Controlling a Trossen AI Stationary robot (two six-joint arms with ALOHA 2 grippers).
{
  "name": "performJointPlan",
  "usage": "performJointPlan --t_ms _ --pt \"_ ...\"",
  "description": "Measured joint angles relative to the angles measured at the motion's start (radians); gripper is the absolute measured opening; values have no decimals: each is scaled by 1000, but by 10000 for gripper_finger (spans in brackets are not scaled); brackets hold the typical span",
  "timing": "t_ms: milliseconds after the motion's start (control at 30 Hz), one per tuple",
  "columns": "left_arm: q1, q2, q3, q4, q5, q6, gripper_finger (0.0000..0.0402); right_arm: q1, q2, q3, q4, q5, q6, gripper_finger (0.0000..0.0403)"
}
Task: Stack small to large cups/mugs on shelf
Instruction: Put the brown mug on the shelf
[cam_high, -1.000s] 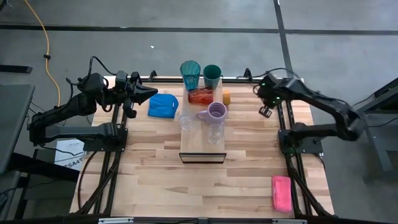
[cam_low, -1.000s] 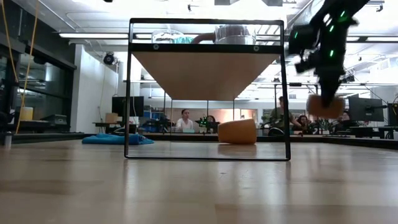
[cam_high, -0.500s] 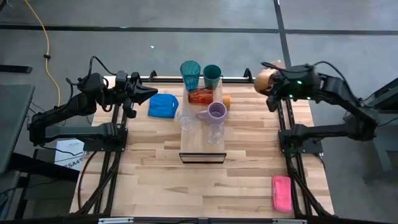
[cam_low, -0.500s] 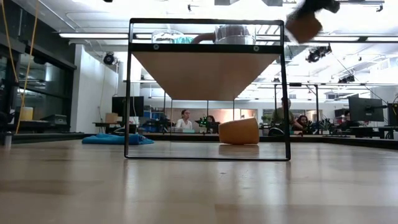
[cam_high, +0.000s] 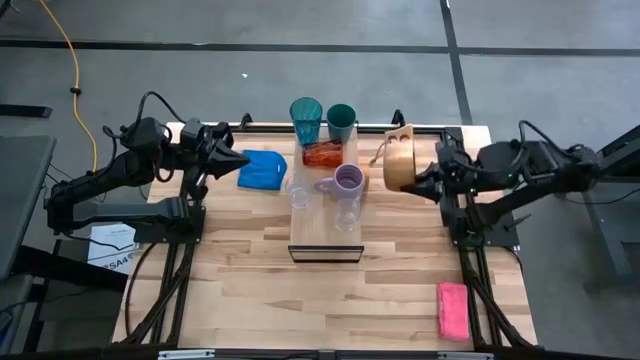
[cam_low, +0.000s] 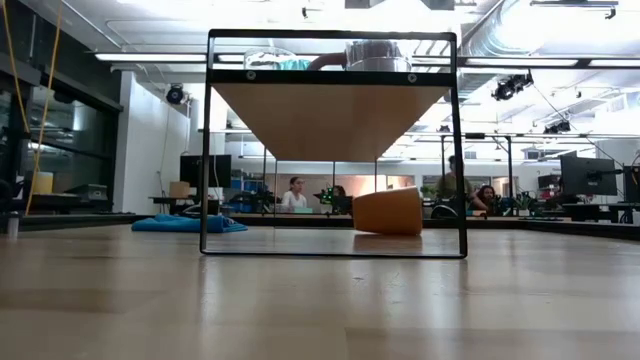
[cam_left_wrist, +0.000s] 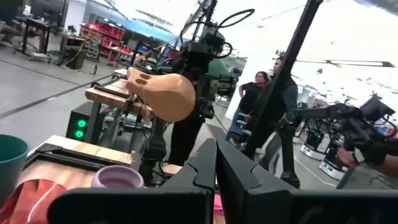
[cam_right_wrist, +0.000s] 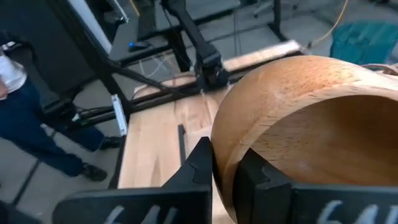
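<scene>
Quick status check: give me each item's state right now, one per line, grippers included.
Tan mug: held in the air by its rim, beside the shelf.
Right gripper: shut on the tan mug.
Left gripper: shut, empty, over the blue cloth.
Lavender mug: upright on the shelf.
Red cup: on its side.
Teal tumbler: upright.
Green cup: upright.

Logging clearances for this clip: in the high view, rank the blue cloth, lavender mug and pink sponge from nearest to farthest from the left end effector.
1. Blue cloth, directly beside the left end effector, left of the shelf.
2. Lavender mug, on the shelf, mid-table.
3. Pink sponge, at the near right corner.
</scene>
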Motion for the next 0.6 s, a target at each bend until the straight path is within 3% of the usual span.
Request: performJointPlan --t_ms 167,600 --pt "1 1 0 1 -11 0 0 39 21 0 7 62 -4 1" --pt "1 1 0 -4 -14 0 0 40 24 0 17 54 0 1"
